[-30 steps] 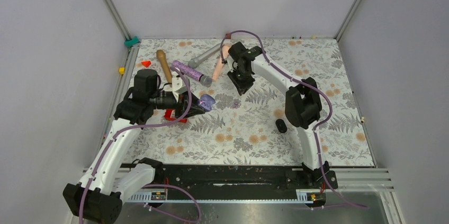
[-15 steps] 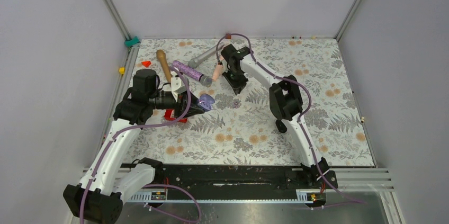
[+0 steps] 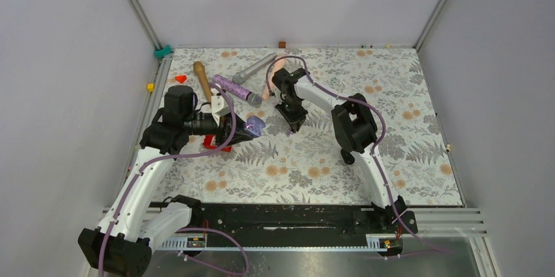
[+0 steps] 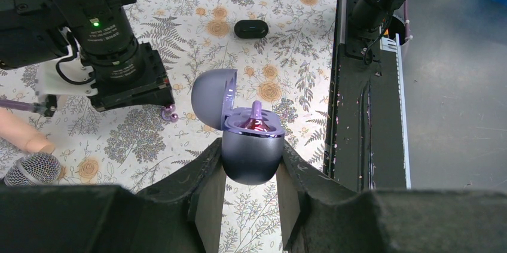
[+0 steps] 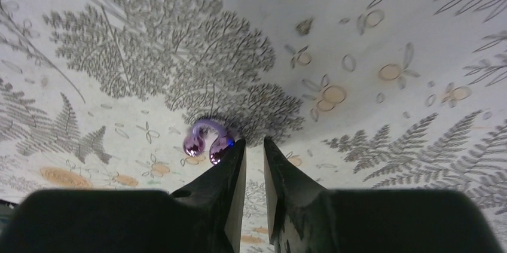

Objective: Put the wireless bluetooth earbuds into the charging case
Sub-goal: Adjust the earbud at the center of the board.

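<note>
**Hovering beside the loose earbud**

Your right tool [image 5: 253, 143] hangs low over the worktop [image 3: 406, 159]. Its fingers are nearly together with a narrow slit between them, and they grip nothing. The loose earbud [image 5: 206, 139], a purple clip, lies just outside one finger. Your left tool [image 4: 251, 166] clamps the open charging case [image 4: 252, 152], with a seated earbud [image 4: 256, 123] inside. A purple microphone [image 3: 234, 89] and a pink handle [image 3: 269, 82] lie just behind the right tool. The black pebble [image 3: 347, 155] sits by that arm's elbow. Bare worktop stretches toward you.
</note>
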Robot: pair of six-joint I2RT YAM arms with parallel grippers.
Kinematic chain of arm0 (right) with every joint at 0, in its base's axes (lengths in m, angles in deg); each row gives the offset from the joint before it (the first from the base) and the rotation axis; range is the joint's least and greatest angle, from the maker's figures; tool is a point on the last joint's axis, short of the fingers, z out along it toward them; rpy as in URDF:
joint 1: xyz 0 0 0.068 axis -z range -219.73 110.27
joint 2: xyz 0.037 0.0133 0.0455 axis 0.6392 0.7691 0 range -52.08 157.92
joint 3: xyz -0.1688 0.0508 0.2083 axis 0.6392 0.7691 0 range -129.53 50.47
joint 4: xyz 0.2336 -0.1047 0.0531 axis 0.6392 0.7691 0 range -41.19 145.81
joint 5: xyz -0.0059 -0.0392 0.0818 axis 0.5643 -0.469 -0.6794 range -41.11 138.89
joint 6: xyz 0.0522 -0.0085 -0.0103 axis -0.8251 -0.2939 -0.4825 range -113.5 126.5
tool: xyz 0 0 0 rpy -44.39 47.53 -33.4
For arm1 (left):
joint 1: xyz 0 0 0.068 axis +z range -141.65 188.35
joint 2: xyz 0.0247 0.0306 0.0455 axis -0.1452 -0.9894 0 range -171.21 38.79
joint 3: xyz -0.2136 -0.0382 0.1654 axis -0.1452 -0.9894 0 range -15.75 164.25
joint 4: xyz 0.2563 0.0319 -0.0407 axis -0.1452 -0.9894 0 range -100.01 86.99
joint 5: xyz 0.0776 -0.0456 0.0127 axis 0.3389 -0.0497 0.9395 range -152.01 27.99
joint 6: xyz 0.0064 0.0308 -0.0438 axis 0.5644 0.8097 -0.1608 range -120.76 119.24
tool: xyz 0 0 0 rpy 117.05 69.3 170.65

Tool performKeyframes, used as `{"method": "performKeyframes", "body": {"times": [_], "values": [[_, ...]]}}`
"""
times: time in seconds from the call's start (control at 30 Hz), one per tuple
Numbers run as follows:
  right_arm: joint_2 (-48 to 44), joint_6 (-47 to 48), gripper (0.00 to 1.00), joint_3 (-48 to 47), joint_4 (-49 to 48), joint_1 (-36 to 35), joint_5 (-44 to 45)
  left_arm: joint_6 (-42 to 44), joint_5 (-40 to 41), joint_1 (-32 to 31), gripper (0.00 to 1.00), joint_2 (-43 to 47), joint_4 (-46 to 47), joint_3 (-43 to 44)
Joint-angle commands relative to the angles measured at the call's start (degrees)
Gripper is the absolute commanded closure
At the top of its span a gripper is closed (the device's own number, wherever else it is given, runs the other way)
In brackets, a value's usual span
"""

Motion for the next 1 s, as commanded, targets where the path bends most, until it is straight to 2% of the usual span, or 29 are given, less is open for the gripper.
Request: {"method": "performKeyframes", "body": {"times": [0.0,0.2,0.57,0.77,0.97], "values": [[-5.0,-0.1,0.76,4.8,-0.8,-1.7,-2.5,1.0,-3.1,0.4,0.81,0.7,2.5,-0.2],[-8.5,-0.1,0.76,9.2,-3.2,-3.2,-4.5,1.1,-3.1,0.4,0.81,0.7,2.5,-0.2],[-11.1,1.8,0.77,7.6,-1.9,-5.1,-10.7,0.8,-3.2,0.5,0.81,1.0,2.5,-0.2],[-16.2,3.4,0.77,6.8,-3.9,-4.3,-5.8,1.0,-3.1,0.5,0.81,1.0,2.5,-0.2],[-10.5,1.1,0.77,1.8,-2.8,-3.7,2.8,0.9,-3.1,0.6,0.81,1.2,2.5,-0.3]]}}
